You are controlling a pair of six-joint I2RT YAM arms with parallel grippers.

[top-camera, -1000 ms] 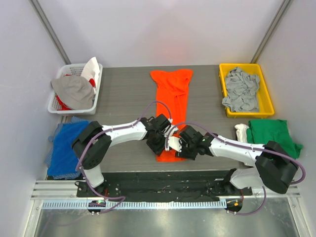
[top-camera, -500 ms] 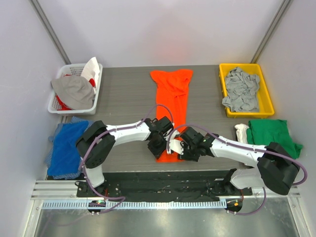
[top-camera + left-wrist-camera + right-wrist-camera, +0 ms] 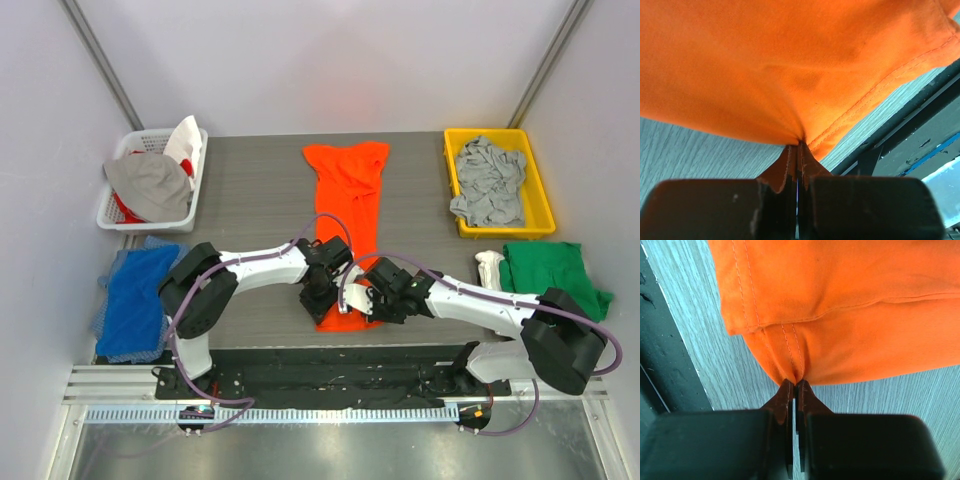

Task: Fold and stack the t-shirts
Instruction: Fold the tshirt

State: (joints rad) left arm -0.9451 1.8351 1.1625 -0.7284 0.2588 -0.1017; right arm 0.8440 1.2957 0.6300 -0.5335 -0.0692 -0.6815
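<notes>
**Item:** orange t-shirt (image 3: 345,200).

**Location:** middle of the worktop (image 3: 250,190), laid lengthwise from the far edge to the near edge.

**Holds:**
- The left gripper (image 3: 799,146) has its jaws closed on a small pinch of orange cloth at the shirt's near left corner.
- The right gripper (image 3: 794,384) has its jaws closed on a pinch at the near right corner, right at the stitched hem.
- The two arms sit close together over the near end of the shirt.

**Hazards, as judged:**
- Both bites are shallow and taken at the very edge, so the cloth may slip out once the weight of the shirt comes onto them.
- A pinch this thin may catch only the upper layer and leave the lower one on the worktop, which would spoil the fold.
- If the two sides are lifted unevenly, the hem would skew.
- With the wrists nearly touching, the arms could knock together.

**Condition:**
- The cloth is bright, plain and soft.
- The shirt is already narrowed to a long strip, broader at the far end.
- It lies mostly flat, with gathers drawn towards each pinch.
- Double stitching shows along the hem.

**Other stock:**
- A green t-shirt (image 3: 550,270) lies by the right edge.
- A grey t-shirt (image 3: 488,180) lies crumpled in the yellow bin (image 3: 451,190) at the far right corner.
</notes>
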